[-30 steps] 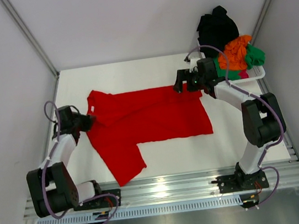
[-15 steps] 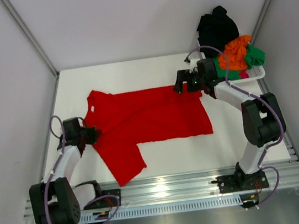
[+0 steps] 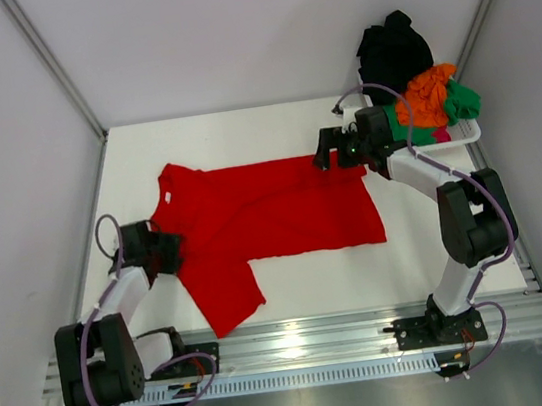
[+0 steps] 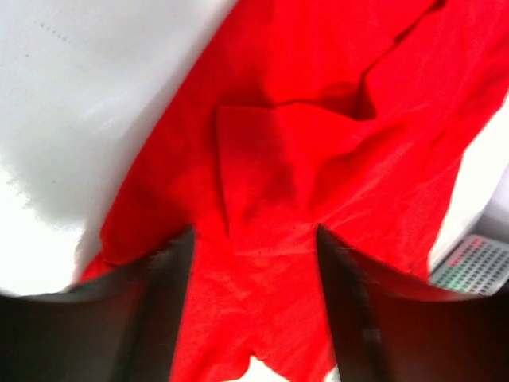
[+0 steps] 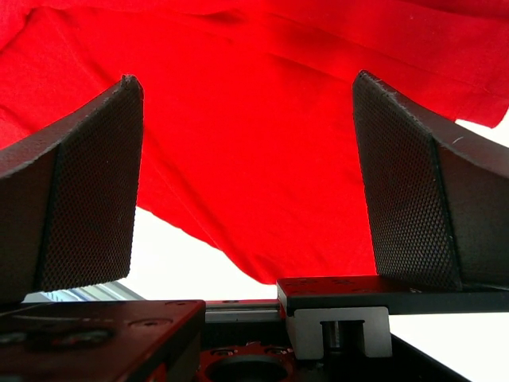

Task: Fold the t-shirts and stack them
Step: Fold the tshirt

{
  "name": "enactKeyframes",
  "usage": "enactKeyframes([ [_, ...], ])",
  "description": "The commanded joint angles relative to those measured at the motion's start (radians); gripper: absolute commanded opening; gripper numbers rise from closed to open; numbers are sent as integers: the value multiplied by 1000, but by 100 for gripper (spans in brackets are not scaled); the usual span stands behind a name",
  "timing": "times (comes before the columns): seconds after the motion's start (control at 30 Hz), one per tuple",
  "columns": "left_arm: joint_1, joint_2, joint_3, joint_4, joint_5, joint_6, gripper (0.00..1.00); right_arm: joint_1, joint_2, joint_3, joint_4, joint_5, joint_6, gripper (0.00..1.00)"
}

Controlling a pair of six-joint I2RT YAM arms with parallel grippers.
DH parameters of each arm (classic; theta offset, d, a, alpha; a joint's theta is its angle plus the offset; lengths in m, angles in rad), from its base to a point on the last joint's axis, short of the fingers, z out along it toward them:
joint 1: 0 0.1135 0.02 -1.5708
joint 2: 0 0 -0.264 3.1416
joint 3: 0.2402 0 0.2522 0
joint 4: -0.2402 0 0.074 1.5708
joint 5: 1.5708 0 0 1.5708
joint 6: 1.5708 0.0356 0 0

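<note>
A large bright red t-shirt [image 3: 282,211] lies spread flat on the white table, one sleeve pointing toward the near edge. My left gripper [image 3: 173,254] sits at the shirt's left edge. In the left wrist view it [image 4: 254,235] is open, with the wrinkled red cloth [image 4: 318,159] lying under and between the fingers, ungripped. My right gripper [image 3: 323,152] hovers at the shirt's far right corner. Its pads [image 5: 87,191] stand wide open above the red cloth [image 5: 254,119] with nothing between them.
A white basket [image 3: 470,132] at the back right holds an orange t-shirt [image 3: 428,95], a green one [image 3: 462,100] and a bit of pink [image 3: 440,136]. A black t-shirt [image 3: 393,49] is heaped in the back of it. A metal rail [image 3: 300,340] runs along the near edge.
My left gripper has slid toward the near side along the shirt's left edge and gone from shut to open. The right arm has not moved.
</note>
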Motion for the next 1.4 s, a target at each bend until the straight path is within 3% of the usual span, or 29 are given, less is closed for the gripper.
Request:
enactKeyframes([
  [0.0,-7,-53,69,-5,-8,81,69,7,-10,22,-13,-5,-3,98],
  [0.17,-7,-136,191,-38,-16,233,73,16,-10,57,-40,-8,-23,98],
  [0.3,-8,-78,280,39,45,349,72,24,-1,86,-65,-13,-31,98],
  [0.43,-8,86,414,103,152,506,64,39,14,105,-51,-9,-19,97],
  [0.47,-8,124,482,110,153,527,54,45,20,108,-40,-2,-16,97],
  [0.53,-8,247,524,137,182,521,47,50,53,132,-39,26,-3,95],
  [0.6,-10,331,613,149,197,489,47,50,82,161,-59,35,14,94],
  [0.67,-10,455,682,134,179,440,57,48,117,195,-66,52,33,94],
  [0.83,2,652,869,18,141,385,64,51,149,226,-36,38,61,94],
  [1.37,54,858,951,73,194,313,63,53,212,295,-63,47,63,95],
])
